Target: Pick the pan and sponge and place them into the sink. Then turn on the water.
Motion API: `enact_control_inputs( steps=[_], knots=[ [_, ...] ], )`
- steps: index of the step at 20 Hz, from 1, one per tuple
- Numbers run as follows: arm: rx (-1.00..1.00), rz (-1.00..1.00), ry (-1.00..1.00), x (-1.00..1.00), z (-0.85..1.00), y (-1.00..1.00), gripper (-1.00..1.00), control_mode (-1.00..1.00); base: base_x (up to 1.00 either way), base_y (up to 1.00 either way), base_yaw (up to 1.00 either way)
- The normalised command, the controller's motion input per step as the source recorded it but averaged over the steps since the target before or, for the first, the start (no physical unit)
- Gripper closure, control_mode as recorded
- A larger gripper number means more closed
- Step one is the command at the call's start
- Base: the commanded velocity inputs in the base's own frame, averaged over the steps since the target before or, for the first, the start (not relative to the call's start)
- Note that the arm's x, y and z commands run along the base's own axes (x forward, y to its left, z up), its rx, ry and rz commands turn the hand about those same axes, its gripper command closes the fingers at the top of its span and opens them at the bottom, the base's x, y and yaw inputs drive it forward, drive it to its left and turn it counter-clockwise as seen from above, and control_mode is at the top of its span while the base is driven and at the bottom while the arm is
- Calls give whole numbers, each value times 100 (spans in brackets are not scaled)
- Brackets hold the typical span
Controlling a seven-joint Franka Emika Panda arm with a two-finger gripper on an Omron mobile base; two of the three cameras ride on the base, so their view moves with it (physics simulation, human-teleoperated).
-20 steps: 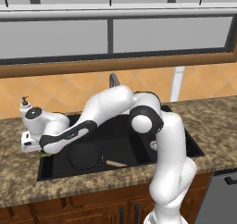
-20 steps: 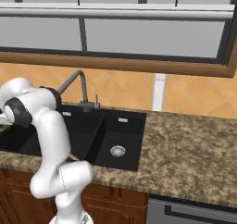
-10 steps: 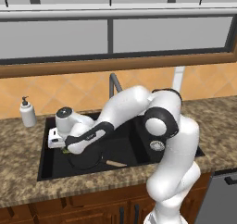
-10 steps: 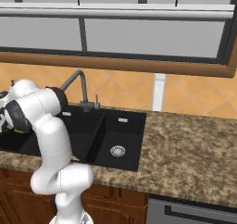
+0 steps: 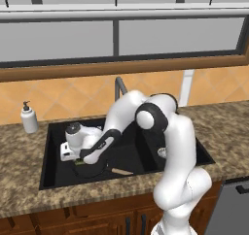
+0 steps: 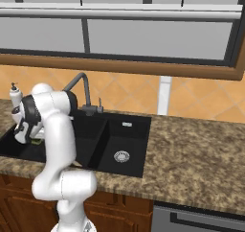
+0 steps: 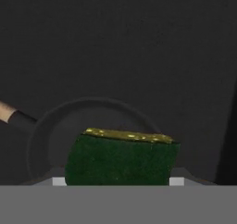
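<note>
Hand view: gripper [image 7: 115, 183] clamped around blocky green-and-yellow sponge [image 7: 121, 159] above round black pan [image 7: 55, 135] in matte sink [image 7: 139, 42].

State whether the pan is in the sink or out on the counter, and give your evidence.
In the sink. The pan lies flat on the black floor of the sink, its tan handle end showing, below the held sponge.

The arm [image 5: 177, 146] is glossy white, built of fat rounded links with dark grey bands and round caps at the joints. It rises from a bulbous white base [image 5: 182, 200].
</note>
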Motion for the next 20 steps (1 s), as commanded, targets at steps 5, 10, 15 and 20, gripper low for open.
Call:
enact_control_inputs(
  steps=[5, 10, 15, 20],
  knots=[
    [-7, 0, 0, 9, -63, 0, 100, -100, 0, 0, 0],
    [-3, 0, 0, 4, -51, 0, -100, -100, 0, 0, 0],
    [0, 0, 0, 11, -21, -5, -100, -100, 0, 0, 0],
    [4, 0, 0, -3, 14, -17, -100, -100, 0, 0, 0]
  ],
)
